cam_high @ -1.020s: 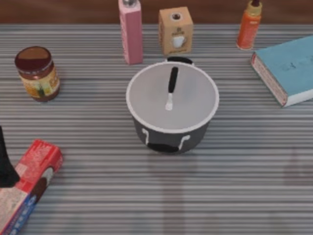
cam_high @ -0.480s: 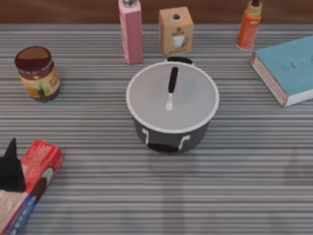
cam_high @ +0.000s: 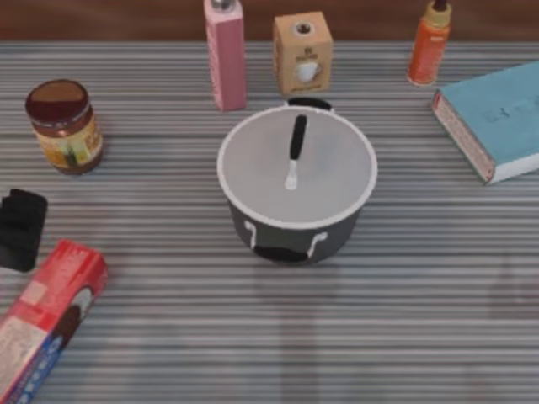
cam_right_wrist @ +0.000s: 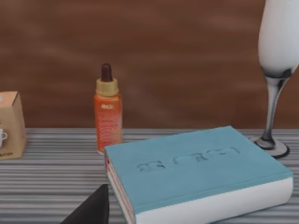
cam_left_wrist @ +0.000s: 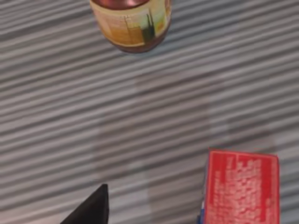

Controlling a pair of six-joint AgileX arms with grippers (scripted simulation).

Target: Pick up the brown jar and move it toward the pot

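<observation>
Light is even and soft in all 3 views, no glare or hot spots. Top view: pot [cam_high: 296, 181] casts a faint shadow toward the near table [cam_high: 421, 320] edge, so light comes from above/behind; other shadows barely show. All frames slightly soft, table stripes smear a bit. Left wrist view: jar [cam_left_wrist: 131, 23] cut at the frame edge, label text blurred. Right wrist view: wall dim brown, book [cam_right_wrist: 196, 172] lettering fuzzy, glass [cam_right_wrist: 278, 70] pale w/ no highlights.

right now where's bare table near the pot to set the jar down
Bare table lies between the brown jar and the pot, and across the whole near strip from the red box rightward. Behind the pot it is crowded: pink carton, small tan box. Left tool hovers beside the red box.
</observation>
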